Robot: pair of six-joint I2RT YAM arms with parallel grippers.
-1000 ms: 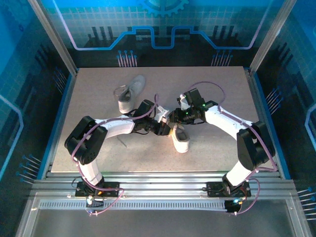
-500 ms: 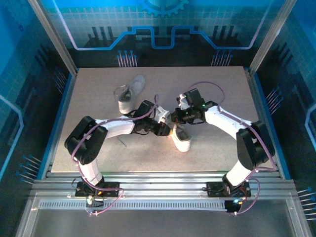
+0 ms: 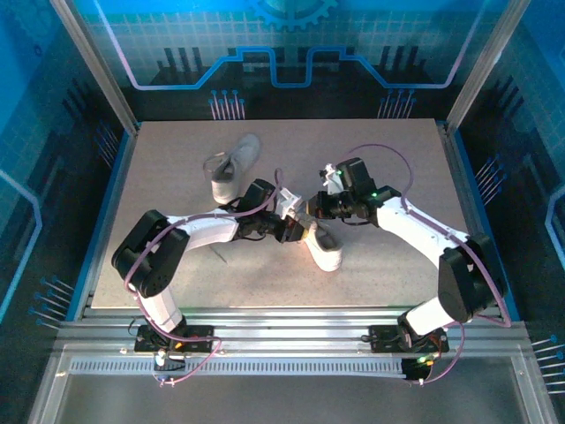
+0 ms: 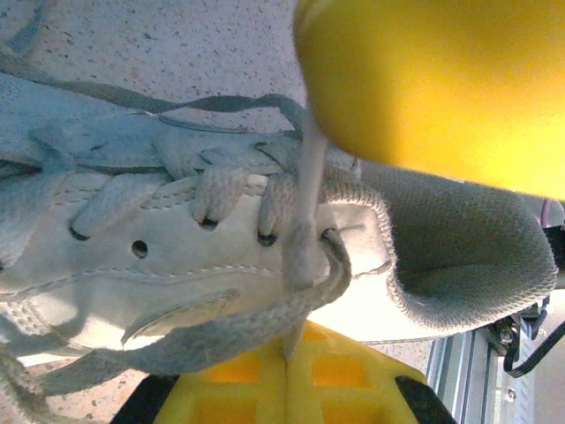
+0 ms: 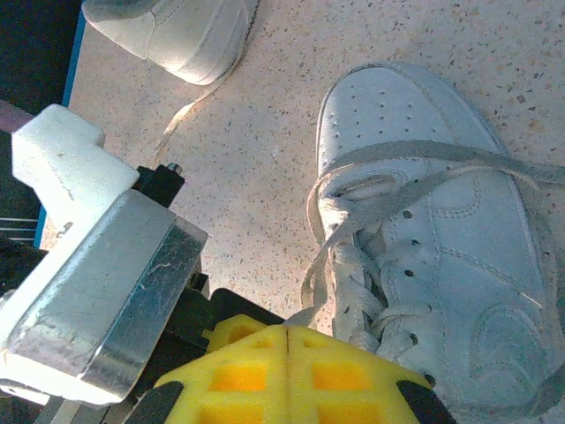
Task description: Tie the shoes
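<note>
**At the centre of the counter [image 3: 397, 150]: near shoe [image 3: 324, 252] being held by its lace [image 4: 305, 177]**

The left gripper [image 4: 287, 371] is pinching that lace, pads closed on it. The right gripper [image 5: 287, 353] is sitting closed beside the collar; whether it is holding anything cannot be told. The other shoe [image 3: 234, 168] is lying well apart, far-left.

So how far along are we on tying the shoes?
Nothing finished: no bow on either white low-top sneaker. In hand: left gripper is shut on a pale lace of the near sneaker, right gripper apparently pinching it too. To do: that knot, then the far sneaker, its loose lace trailing.
</note>
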